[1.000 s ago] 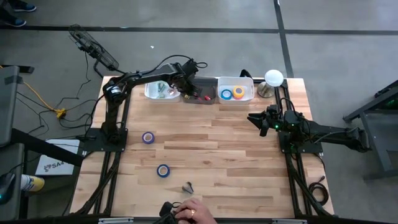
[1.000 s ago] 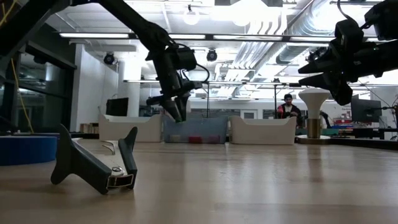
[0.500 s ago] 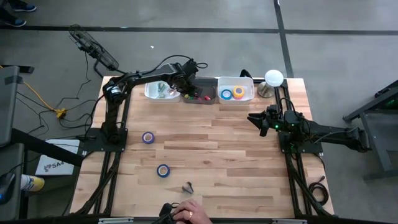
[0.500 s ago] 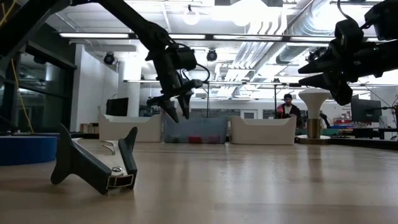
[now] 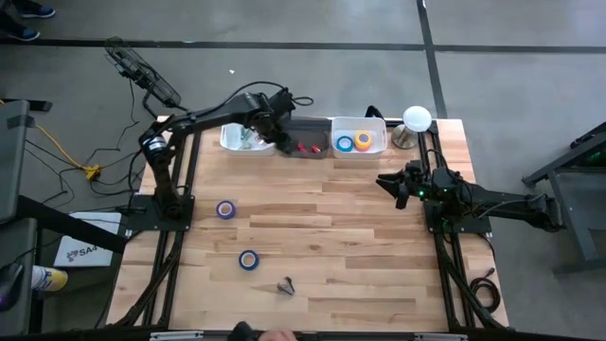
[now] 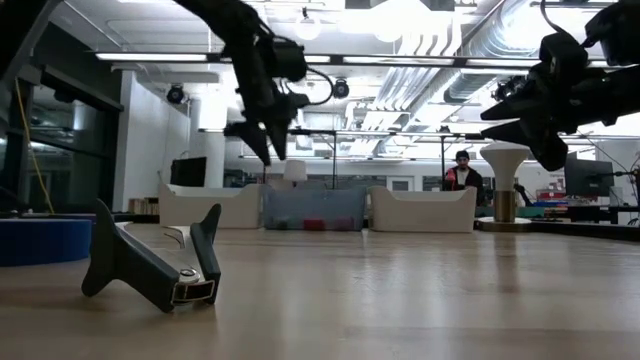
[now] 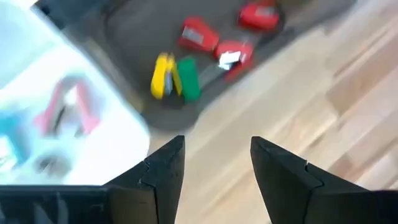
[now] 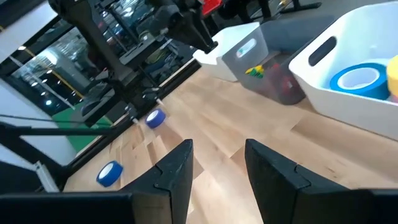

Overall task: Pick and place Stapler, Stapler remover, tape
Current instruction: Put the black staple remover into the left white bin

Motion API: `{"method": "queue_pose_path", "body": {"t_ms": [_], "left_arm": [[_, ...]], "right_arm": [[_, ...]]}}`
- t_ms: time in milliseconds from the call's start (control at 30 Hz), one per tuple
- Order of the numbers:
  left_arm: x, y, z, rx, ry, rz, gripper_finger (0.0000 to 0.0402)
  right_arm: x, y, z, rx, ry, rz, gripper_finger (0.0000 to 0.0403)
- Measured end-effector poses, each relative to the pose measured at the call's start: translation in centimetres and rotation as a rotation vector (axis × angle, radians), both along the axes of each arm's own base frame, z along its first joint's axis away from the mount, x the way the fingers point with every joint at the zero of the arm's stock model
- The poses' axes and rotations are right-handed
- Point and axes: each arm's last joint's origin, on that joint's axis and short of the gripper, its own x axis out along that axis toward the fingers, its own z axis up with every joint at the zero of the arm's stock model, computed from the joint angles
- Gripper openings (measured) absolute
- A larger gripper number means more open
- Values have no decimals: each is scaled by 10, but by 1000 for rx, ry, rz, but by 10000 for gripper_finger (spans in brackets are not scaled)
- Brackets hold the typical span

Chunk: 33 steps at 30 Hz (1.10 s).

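Left end effector (image 5: pixel 277 140) near dark tray

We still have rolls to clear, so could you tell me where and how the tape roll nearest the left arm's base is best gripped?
The blue tape roll lies flat on the table with its open centre facing up. I would probably come straight down with the left tool, now open near the bins, placing one finger in the hole and one outside, pinching the ring's wall.

The left arm reaches across the far side of the worktop (image 5: pixel 379 246), its hand (image 5: pixel 281 142) raised, pointing down, fingers apart and empty. The right arm waits at the right edge, its hand (image 5: pixel 386 181) raised, fingers apart and empty.
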Motion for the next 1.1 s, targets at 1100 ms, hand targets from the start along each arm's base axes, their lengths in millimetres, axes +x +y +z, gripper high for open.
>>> {"method": "queue_pose_path", "body": {"t_ms": [1100], "left_arm": [[-50,-169,3,3,40,-749,179]], "right_arm": [[1,3,-1,15,3,96,138]]}}
